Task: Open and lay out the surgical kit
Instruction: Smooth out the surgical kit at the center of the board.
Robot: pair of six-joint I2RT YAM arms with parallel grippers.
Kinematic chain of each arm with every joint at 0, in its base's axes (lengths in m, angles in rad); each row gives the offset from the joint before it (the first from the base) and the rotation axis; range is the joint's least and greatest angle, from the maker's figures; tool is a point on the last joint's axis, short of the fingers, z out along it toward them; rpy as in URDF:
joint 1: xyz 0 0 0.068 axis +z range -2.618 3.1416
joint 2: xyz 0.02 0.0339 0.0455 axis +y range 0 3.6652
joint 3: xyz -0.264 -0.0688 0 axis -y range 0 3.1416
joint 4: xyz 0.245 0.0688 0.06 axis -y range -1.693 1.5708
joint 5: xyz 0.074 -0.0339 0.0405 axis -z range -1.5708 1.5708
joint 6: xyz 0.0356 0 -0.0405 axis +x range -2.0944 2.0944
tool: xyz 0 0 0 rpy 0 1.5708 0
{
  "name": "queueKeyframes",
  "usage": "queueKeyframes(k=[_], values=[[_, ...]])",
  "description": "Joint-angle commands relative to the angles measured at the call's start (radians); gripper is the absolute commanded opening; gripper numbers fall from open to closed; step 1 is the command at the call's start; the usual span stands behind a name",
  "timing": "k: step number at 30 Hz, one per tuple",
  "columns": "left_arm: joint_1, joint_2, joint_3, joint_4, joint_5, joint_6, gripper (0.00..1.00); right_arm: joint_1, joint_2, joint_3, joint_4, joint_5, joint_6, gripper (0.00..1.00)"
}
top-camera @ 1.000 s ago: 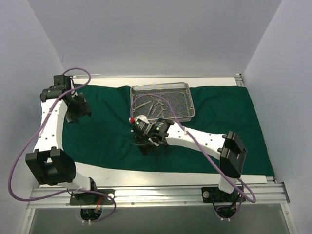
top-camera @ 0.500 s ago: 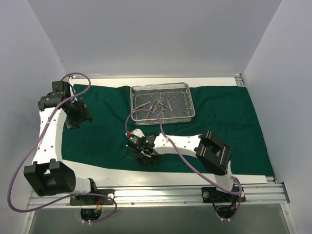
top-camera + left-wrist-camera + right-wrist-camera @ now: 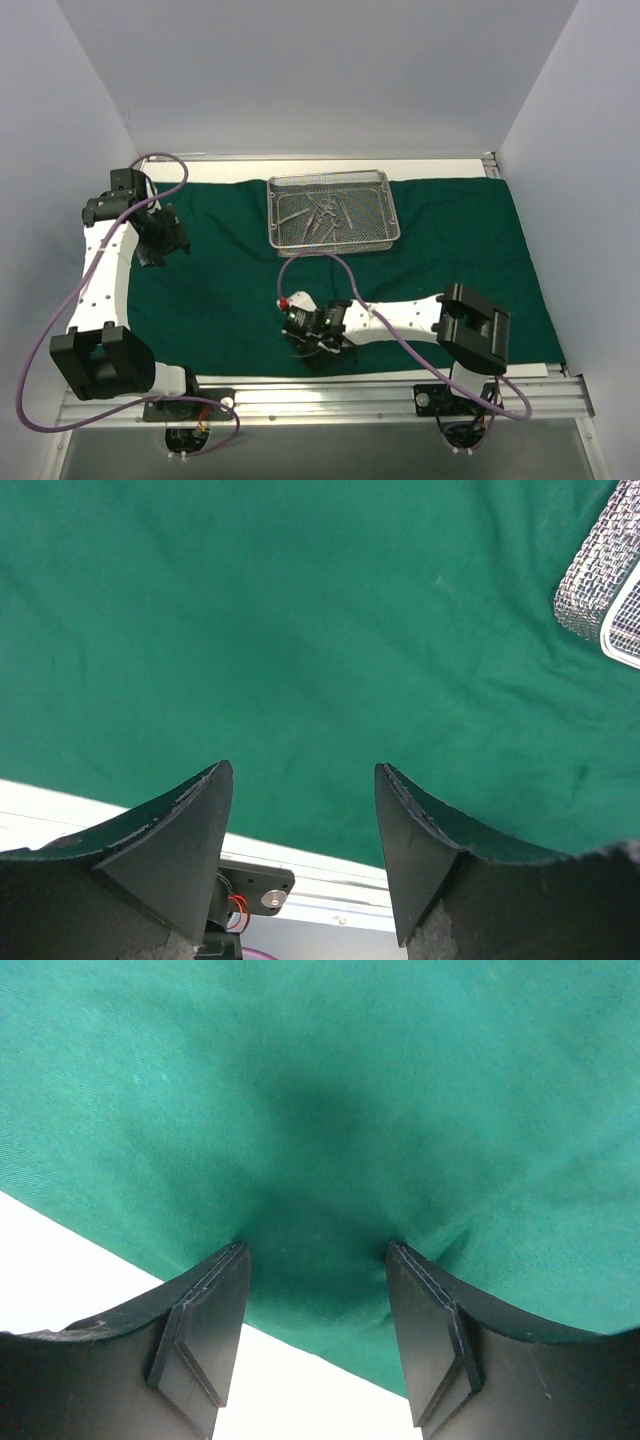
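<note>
Kit drape (image 3: 450,240) – we'd pulled the right gripper (image 3: 316,1250) from by the tray (image 3: 330,176) back to the near hem; it and the left gripper (image 3: 302,768) were spread, empty – smoothing, probably.

A flat white tabletop (image 3: 240,366) shows in strips at its near and far edges. A silver aluminium rail (image 3: 330,400) runs along the near edge. Pale grey walls (image 3: 320,80) enclose three sides.

One green cloth (image 3: 450,250) is counted, under the right claw (image 3: 315,1260). One mesh tray (image 3: 333,178) is logged beyond that claw; the instruments (image 3: 322,215) inside cannot be numbered exactly.
</note>
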Motion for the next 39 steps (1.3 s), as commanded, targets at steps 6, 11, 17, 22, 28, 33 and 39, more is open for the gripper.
queueKeyframes(k=[6,11,17,22,28,33,39], values=[[-0.004,0.029,0.002,0.037,0.009,0.026,0.68,0.026,-0.061,0.197,-0.234,0.079,-0.039,0.66],[-0.007,0.085,0.016,0.046,0.021,0.022,0.67,-0.086,0.066,0.480,-0.332,0.128,-0.077,0.75],[-0.038,0.180,0.068,0.069,0.038,0.014,0.82,-0.372,0.048,0.600,-0.358,0.116,-0.069,0.78],[-0.114,0.250,0.100,0.100,0.020,0.013,0.94,-0.601,-0.024,0.650,-0.412,0.151,-0.105,0.81],[-0.170,0.379,0.120,0.133,0.009,-0.036,0.94,-0.980,-0.079,0.569,-0.429,0.079,-0.108,0.85],[-0.171,0.514,0.191,0.131,-0.017,-0.058,0.94,-1.150,-0.077,0.459,-0.383,-0.024,-0.112,0.84],[-0.179,0.637,0.272,0.137,-0.043,-0.061,0.97,-1.223,-0.047,0.330,-0.334,0.010,-0.125,0.84]])
